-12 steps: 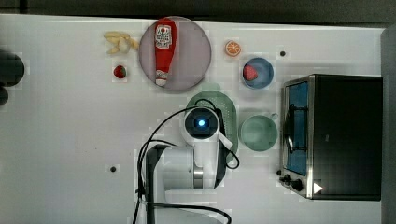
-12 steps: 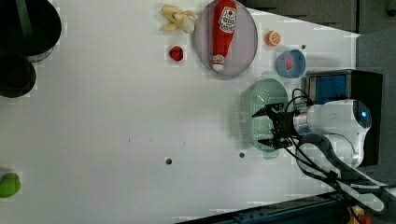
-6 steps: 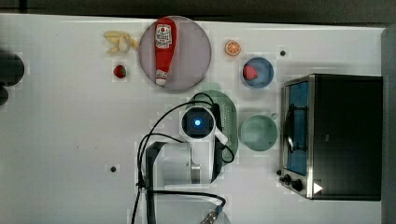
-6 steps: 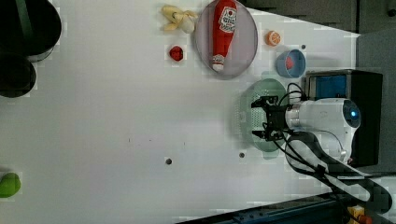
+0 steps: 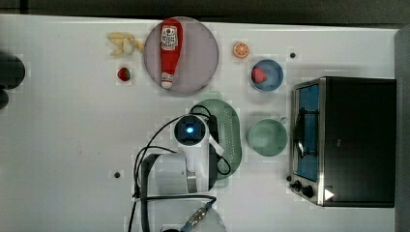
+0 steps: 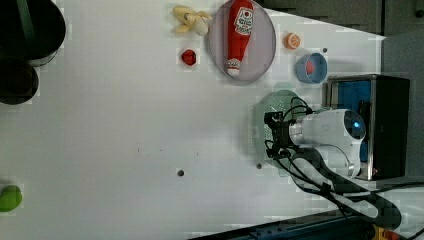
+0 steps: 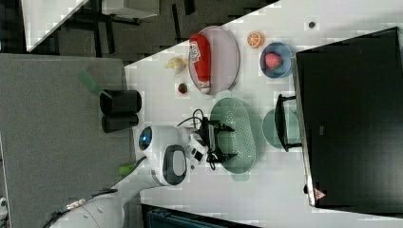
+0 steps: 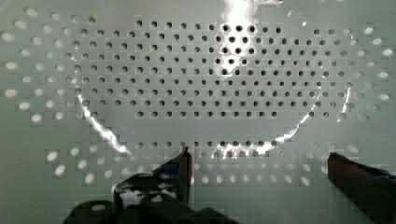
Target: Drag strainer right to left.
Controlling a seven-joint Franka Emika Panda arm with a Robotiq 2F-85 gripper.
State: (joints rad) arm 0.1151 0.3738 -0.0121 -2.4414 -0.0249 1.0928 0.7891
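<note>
Strainer (image 5: 231, 130) sits barely dragged mid-surface; jaws, spread wide inside its bowl, must next seat against its wall

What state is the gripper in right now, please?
Gripper: open, fingers spread wide just above the strainer's perforated bottom, holding nothing.

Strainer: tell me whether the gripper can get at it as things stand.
Probably yes. The open gripper hangs right over the strainer, its fingers spread above the holed bottom, with nothing between. The cup and plate stand apart from it.
</note>
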